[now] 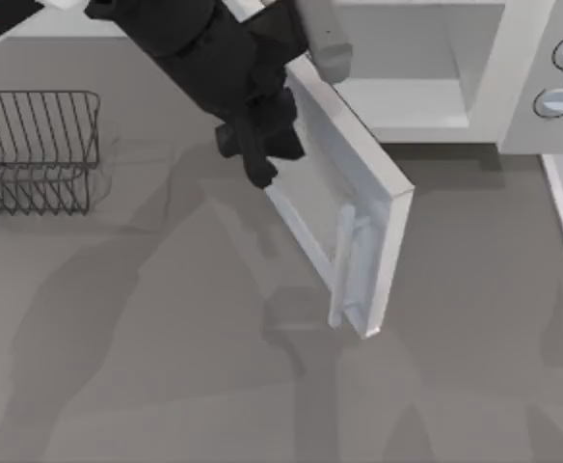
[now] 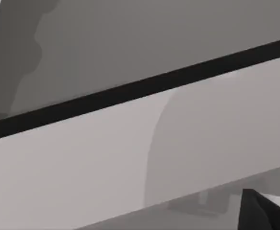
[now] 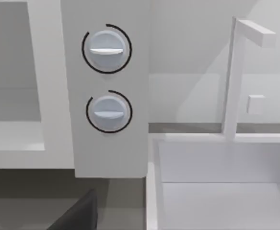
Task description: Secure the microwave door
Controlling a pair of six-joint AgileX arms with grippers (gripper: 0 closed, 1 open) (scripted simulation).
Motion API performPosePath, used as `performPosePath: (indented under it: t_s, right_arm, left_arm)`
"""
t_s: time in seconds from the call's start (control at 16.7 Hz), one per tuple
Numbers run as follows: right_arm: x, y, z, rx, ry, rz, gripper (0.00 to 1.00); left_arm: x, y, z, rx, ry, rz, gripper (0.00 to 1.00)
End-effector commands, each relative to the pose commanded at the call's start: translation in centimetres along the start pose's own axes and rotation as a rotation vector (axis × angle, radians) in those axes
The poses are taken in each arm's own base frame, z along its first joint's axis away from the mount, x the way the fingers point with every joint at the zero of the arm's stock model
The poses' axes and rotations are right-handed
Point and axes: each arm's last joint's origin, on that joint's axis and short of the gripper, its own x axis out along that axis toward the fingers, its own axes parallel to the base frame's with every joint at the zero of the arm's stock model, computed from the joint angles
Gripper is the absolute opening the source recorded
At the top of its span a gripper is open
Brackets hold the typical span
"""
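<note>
The microwave point(image 1: 513, 68) stands at the back right, with its pale cavity point(image 1: 407, 58) exposed. Two round grey knobs point(image 3: 106, 48) sit on its side panel. The microwave door point(image 1: 359, 203) is swung wide open and juts out toward the table's middle. Its light-grey bar handle point(image 1: 344, 265) is near the door's free end. My left gripper point(image 1: 257, 159), black, reaches down from the back and sits against the door's outer face, on the hinge half and well short of the handle. In the left wrist view a pale flat surface with a black stripe lies very close.
A dark wire rack point(image 1: 36, 149) stands at the left edge. A white sink-like basin point(image 3: 221, 177) with a raised frame sits beside the microwave on the right. Open grey tabletop point(image 1: 166, 367) spreads across the front.
</note>
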Motion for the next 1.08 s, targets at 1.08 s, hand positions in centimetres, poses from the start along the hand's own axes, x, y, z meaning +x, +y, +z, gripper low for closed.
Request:
performPosePath:
  t_s: [1.08]
  right_arm:
    - [0.0,0.0,0.0,0.000,0.000,0.000,1.00]
  left_arm:
    - [0.9,-0.4,2.0,-0.003,-0.007,0.009,0.00]
